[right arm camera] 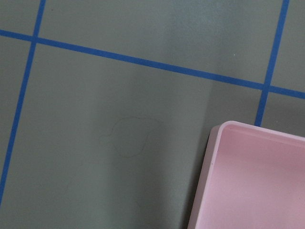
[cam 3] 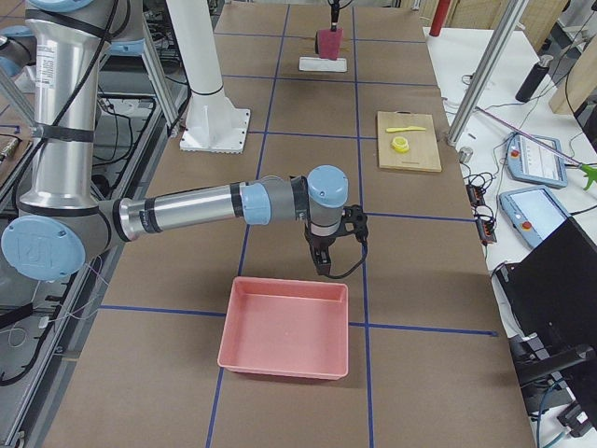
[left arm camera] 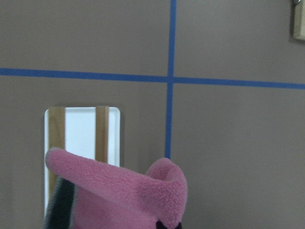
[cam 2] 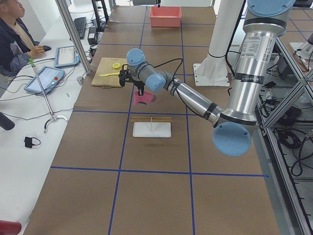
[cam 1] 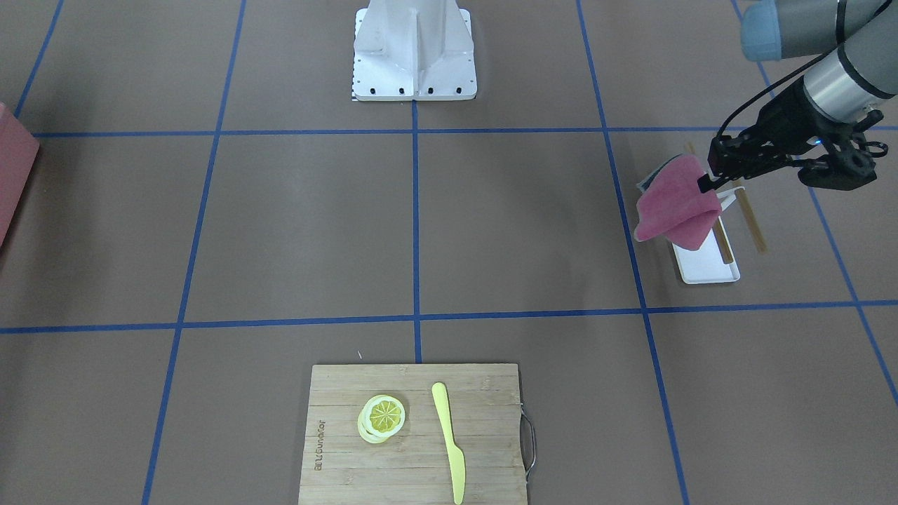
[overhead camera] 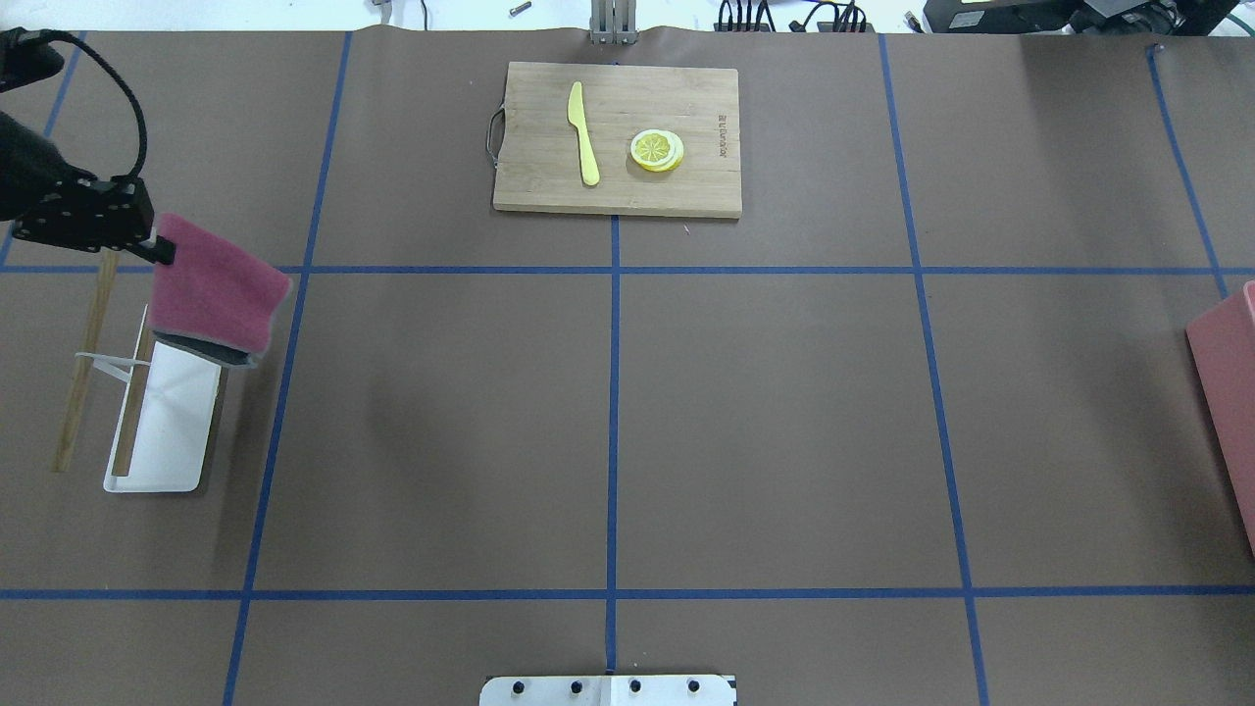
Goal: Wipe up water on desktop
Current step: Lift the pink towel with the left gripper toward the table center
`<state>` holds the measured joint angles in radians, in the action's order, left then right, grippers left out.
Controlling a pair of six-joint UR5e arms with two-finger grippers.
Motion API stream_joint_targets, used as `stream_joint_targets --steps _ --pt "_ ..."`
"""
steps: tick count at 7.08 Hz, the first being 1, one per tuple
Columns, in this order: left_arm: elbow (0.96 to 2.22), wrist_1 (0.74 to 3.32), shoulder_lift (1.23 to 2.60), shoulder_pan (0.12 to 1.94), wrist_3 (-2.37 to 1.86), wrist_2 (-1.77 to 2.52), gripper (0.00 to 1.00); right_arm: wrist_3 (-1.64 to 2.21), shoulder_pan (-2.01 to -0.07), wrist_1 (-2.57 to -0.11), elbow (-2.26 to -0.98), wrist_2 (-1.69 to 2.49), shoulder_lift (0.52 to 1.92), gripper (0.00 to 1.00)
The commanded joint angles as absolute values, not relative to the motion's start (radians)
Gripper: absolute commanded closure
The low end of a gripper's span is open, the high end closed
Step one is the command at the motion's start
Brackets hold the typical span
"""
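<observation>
In the front-facing view, the left end effector (cam 1: 707, 184) is seen closed on one edge of a pink cloth (cam 1: 673, 207). The cloth hangs folded in the air above a white rack (cam 1: 708, 270) on the brown worktop (cam 1: 316, 224). No wet patch can be made out here.

In the overhead view, the cloth is shown at the worktop's left end, and a pink bin (overhead camera: 1230, 392) lies at the right edge, well apart.

In the right side view, the right end effector (cam 3: 322, 266) is found pointing down just beside the bin. It is fully open.

In the right wrist view, a faint curved outline (right arm camera: 131, 136) near the bin's corner is judged to be the water.

The cloth is judged picked up and the wiping not yet begun. Next, the cloth would need to be carried across to that patch and pressed flat, with the right arm kept clear.
</observation>
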<state>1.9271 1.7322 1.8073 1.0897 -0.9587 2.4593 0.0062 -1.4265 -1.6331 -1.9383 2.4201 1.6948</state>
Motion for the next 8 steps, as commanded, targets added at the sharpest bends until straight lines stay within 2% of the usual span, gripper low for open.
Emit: stream_joint_targets --steps 1,2,5,7,8 --pt "1.882 1.691 2.03 0.924 -1.254 2.363 1.0 0.012 -1.408 -1.629 -1.989 2.431 1.695 0.0" --pt "1.832 1.651 2.14 0.861 -1.316 2.282 1.0 0.012 -1.376 -1.603 -1.999 2.43 1.69 0.0" --pt "1.798 1.646 2.325 0.735 -1.495 2.135 1.0 0.09 -1.287 -1.316 -1.991 2.535 1.687 0.0" --pt "1.607 1.646 2.538 0.701 -1.625 2.086 1.0 0.377 -1.144 -0.964 -1.993 2.458 1.652 0.0" --pt "1.583 1.655 2.568 0.7 -1.632 2.086 1.0 0.465 -1.047 -0.851 -1.999 2.368 1.625 0.01"
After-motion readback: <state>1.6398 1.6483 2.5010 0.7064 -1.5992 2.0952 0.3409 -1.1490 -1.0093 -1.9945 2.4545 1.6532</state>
